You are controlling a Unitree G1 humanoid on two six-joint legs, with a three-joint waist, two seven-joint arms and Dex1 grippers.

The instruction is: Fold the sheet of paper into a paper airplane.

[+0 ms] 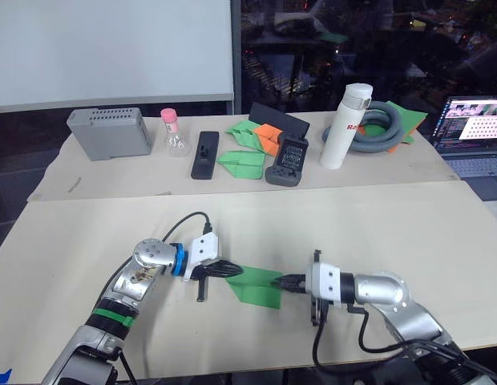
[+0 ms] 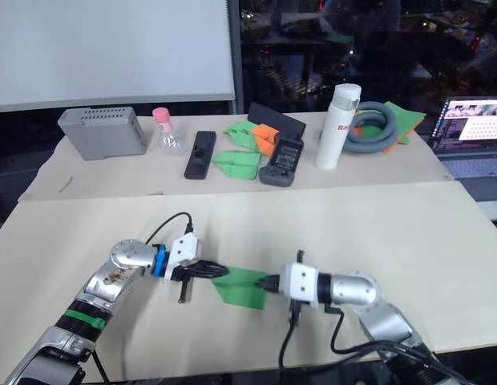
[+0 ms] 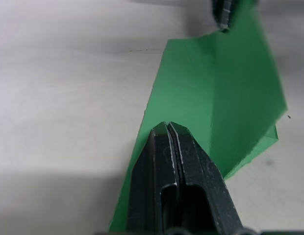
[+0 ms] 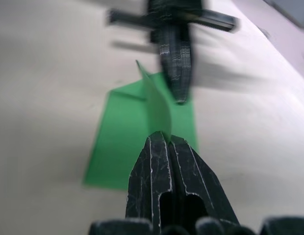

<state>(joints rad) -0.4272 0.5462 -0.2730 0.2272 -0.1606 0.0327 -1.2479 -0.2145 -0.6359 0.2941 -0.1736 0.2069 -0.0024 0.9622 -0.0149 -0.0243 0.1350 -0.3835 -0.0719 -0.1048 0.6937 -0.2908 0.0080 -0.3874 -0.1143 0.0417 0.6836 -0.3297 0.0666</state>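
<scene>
I have the sheet of paper (image 1: 256, 286) low over the tabletop (image 1: 409, 233), part-folded, between my 2 arms. Left gripper (image 1: 235, 272) presses down on one end and right gripper (image 1: 282, 282) pinches the raised flap at the other. It's light and floppy, so I'd grip along creases.

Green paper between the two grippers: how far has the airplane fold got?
Done: the paper is already folded into a narrow shape with a raised centre ridge, seen in the right wrist view. In hand: the left gripper is shut, empty, resting on top of one end and the right gripper is shut on the other, at the ridge. Left: it still looks like a part-folded wedge, so the wings probably need creasing before release.
</scene>
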